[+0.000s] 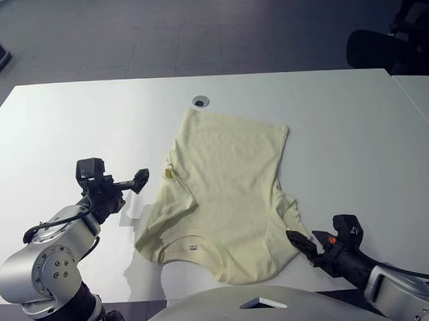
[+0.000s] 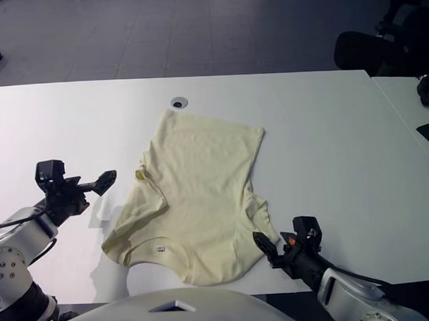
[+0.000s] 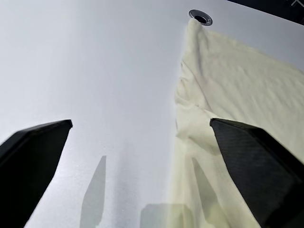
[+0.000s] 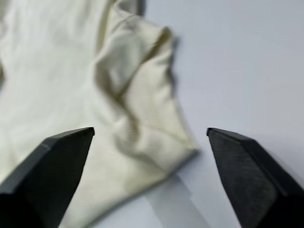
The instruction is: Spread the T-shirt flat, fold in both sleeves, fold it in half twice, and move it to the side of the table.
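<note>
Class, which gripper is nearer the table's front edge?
The right gripper, by a sleeve of the T-shirt; the left gripper sits farther in on the table.

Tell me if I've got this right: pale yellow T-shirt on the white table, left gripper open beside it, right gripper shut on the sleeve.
Not quite: the right gripper is open, holding nothing, as the right wrist view shows. The T-shirt does lie on the table, with the left gripper open beside it.

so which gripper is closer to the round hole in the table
Left. The left gripper is by the T-shirt's left edge, nearer the hole; the right gripper is at the near right sleeve.
</note>
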Robot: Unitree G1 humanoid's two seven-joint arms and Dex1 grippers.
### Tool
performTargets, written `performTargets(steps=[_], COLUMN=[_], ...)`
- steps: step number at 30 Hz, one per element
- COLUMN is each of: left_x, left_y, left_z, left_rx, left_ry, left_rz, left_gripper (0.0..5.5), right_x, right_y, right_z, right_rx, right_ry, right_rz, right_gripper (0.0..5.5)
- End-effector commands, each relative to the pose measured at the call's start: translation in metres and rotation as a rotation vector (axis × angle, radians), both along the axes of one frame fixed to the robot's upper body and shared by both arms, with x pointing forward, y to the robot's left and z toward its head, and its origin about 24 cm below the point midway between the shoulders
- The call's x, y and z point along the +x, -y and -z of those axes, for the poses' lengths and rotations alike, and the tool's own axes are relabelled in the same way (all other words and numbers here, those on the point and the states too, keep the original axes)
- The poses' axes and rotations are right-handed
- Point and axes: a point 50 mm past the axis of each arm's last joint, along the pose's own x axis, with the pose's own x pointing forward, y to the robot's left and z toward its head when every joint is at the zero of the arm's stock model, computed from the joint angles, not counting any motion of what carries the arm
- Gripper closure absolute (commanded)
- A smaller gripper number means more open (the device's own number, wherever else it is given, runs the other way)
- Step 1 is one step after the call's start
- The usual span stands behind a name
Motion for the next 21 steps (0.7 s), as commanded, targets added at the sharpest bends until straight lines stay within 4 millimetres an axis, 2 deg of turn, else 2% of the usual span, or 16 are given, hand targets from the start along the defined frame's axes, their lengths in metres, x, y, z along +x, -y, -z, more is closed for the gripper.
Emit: performTargets(steps=[1, 15, 19, 21], left_x=[0.001, 0.002, 0.002, 0.002], left_y=[-0.002, 0.001, 0.002, 0.002], left_z=[0.0, 0.001, 0.002, 0.003], left_rx=[0.026, 0.03, 0.029, 0.028], left_ry=[-0.002, -0.002, -0.001, -0.001], left_rz=[0.001, 0.001, -0.005, -0.007], left_gripper=[0.1, 0.1, 0.1, 0.1], right_x=[-0.009, -0.003, 0.006, 0.016], right_y=[-0.003, -0.002, 0.003, 0.011], right_z=[0.004, 0.002, 0.002, 0.001], right_rx=[-0.003, -0.041, -0.066, -0.094], right_ry=[-0.073, -0.051, -0.035, -0.015], right_rz=[-0.002, -0.012, -0.004, 0.011], right_gripper=[2.01, 4.33, 5.0, 5.32])
